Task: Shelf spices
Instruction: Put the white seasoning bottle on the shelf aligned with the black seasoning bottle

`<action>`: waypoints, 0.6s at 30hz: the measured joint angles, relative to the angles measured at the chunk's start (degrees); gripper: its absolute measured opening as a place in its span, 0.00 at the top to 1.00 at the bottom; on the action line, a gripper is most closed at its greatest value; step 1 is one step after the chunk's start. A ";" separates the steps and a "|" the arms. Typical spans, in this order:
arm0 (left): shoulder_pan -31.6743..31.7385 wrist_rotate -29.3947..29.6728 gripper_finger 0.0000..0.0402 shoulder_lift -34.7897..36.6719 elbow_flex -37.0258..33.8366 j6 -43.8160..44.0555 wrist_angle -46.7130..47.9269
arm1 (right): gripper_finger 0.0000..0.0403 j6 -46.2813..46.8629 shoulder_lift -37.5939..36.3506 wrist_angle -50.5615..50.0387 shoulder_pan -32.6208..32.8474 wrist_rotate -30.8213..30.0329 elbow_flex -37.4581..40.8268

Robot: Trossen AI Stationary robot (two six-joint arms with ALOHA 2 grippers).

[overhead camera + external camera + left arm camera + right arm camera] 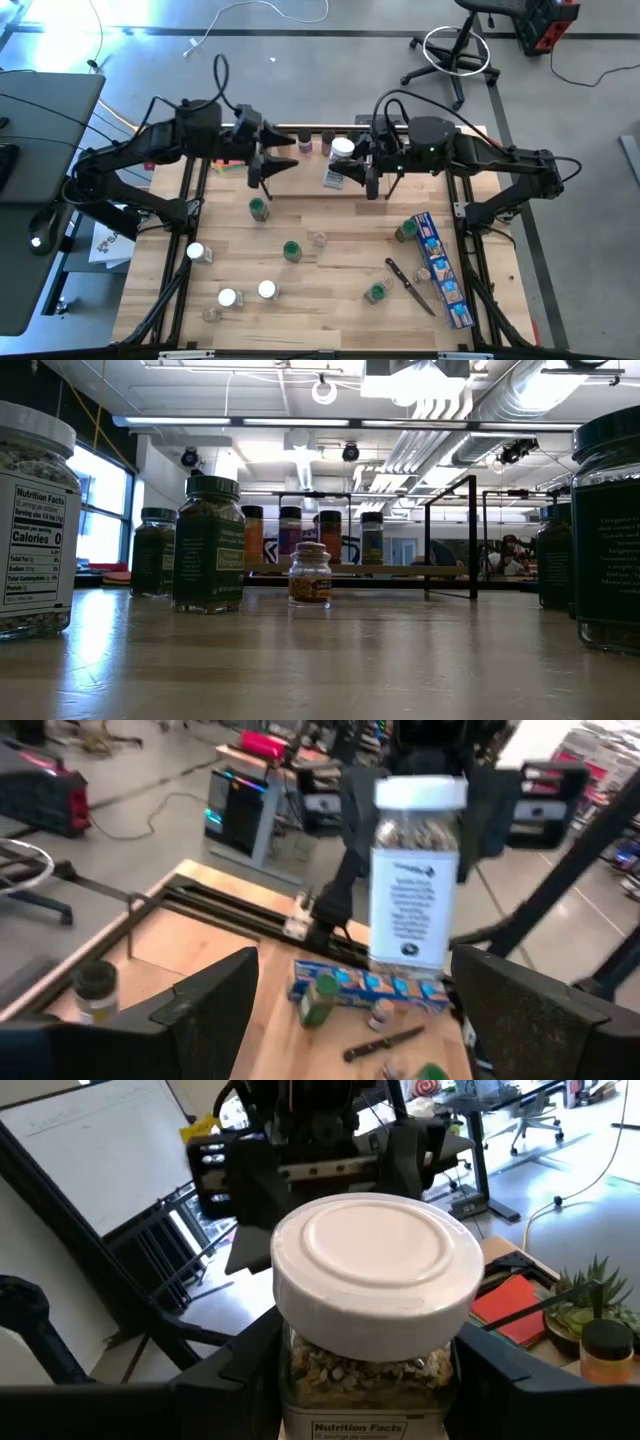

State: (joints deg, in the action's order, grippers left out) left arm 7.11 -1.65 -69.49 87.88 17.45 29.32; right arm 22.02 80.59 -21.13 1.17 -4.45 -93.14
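Note:
A white-capped spice jar (343,150) hangs above the table's far middle, with my right gripper (350,172) shut on it. In the right wrist view its round cap (375,1280) sits between my fingers. My left gripper (285,158) stands open just left of the jar and does not touch it. In the left wrist view the jar (410,890) shows beyond my spread fingers (200,1010). The shelf (300,138) runs along the far edge. In the low view several jars stand on the shelf's board (350,569). Other spice jars (259,208) stand scattered on the table. My right gripper pinches the jar's glass body just below the white cap (300,1365) between its two fingers, one on each side. The fingers come nearly level from the table's right side. The jar is lifted clear of the table, cap up.
A long blue box (440,268) and a black-handled knife (410,285) lie at the right. Green-capped jars (291,250) and white-capped jars (228,297) dot the middle and near left. A black frame (180,250) edges the table. Close jars (208,545) fill the low view.

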 joint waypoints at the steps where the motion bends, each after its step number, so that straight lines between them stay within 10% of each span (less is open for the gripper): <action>1: -0.10 0.21 0.19 -0.26 0.66 0.00 -0.04 | 0.54 0.00 -0.01 -0.10 0.00 0.00 -0.02; 18: -1.33 0.44 0.19 -7.40 5.55 -4.19 0.46 | 0.54 -0.48 0.00 -6.16 -0.02 -1.10 0.00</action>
State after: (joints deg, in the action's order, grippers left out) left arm 5.78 -1.21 -76.89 93.43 13.26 29.78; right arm 21.54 80.58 -27.29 1.15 -5.55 -93.15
